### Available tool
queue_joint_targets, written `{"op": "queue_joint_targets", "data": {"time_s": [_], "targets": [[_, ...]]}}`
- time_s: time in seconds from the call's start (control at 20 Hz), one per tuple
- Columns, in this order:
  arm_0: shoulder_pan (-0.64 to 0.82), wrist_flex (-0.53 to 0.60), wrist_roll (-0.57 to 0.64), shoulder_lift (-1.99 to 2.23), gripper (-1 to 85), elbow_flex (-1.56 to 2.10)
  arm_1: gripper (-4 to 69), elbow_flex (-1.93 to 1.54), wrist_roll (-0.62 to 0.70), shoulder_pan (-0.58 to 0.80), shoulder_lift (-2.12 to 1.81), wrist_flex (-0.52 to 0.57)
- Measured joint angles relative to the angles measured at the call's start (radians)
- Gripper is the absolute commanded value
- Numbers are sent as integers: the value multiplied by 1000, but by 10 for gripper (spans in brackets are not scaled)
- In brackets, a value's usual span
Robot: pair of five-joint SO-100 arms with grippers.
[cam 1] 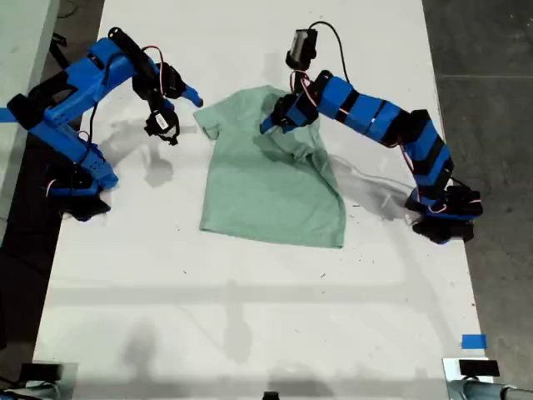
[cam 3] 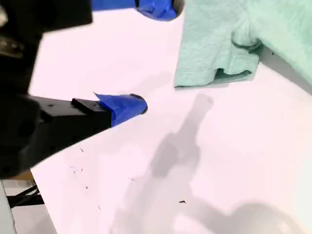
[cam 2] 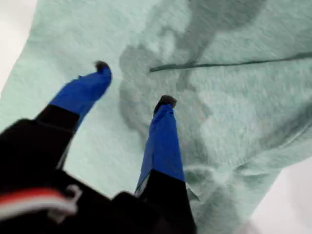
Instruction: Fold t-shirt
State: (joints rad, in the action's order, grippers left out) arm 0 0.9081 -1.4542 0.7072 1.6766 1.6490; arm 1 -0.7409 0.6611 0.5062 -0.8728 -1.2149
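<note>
Both fingers [cam 2: 163, 131] spread over t-shirt [cam 1: 271, 179].

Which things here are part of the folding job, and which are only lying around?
Part of the job: t-shirt, my first gripper open above it, my second gripper open beside its sleeve.

Only lying around: blue tape on the table.

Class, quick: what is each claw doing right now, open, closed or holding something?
My first claw: open above the t-shirt, holding nothing.
My second claw: open over the table, holding nothing.
</note>
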Motion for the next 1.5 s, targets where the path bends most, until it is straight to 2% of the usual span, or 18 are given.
{"op": "queue_joint_targets", "data": {"time_s": [0.1, 0.3, 0.45, 0.55, 0.85, 0.9, 1.0, 1.05, 1.2, 1.5], "targets": [[-8, 2, 0, 0, 318, 0, 259, 0, 6, 0, -60, -43], [-23, 6, -3, -51, 320, -18, 232, 2, 25, 83, -308, -224], [-25, 35, -3, -156, 318, -71, 215, -28, 31, 91, -425, -322], [-25, 71, -3, -267, 317, -124, 184, -95, 31, 81, -482, -328], [29, 57, -23, -689, 299, -416, 171, -245, 23, 18, -606, -328], [40, 34, -21, -761, 255, -479, 170, -272, 17, 8, -640, -328], [60, -75, -28, -899, 59, -672, 161, -336, 0, -15, -721, -328], [64, -129, -29, -971, 36, -799, 154, -379, -11, -23, -770, -328], [66, -170, -51, -1008, 0, -874, 138, -555, -35, -29, -933, -290], [72, -233, -84, -905, 0, -859, 134, -862, -80, -18, -1160, -204]]}}
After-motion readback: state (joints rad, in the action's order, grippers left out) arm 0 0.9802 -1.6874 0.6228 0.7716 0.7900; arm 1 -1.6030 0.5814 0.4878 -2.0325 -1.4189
